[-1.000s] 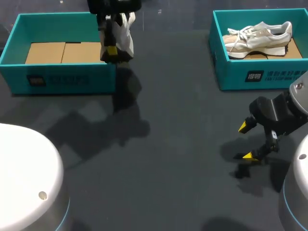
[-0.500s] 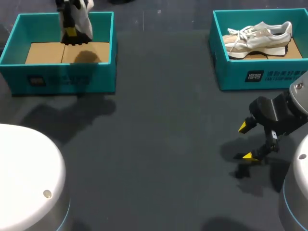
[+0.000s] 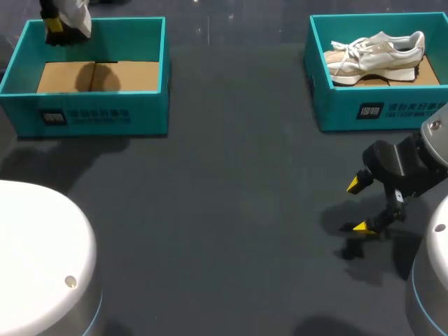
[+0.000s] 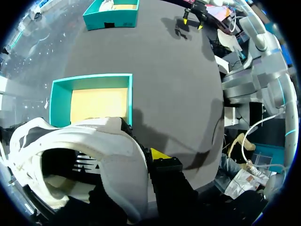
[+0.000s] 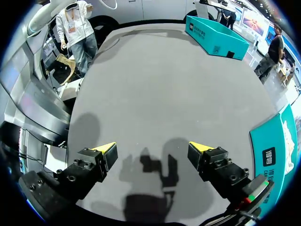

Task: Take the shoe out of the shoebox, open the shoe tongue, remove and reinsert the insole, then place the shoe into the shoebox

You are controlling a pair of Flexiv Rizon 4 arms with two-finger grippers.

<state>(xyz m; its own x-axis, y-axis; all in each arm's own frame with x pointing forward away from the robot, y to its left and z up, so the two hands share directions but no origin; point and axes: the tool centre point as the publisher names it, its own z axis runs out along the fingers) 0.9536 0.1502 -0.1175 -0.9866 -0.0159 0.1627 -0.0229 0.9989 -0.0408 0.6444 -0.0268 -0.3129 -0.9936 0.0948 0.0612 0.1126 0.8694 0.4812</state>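
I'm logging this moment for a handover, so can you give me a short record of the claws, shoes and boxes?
left claw: shut on white shoe, raised near left shoebox
right claw: open, empty, over table
left shoebox: no shoe inside
right shoebox: holds second shoe

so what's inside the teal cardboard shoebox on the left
A brown cardboard liner covers the floor of the teal shoebox; no shoe lies there. The white shoe hanging above hides part of the far wall, and the front wall hides the near strip.
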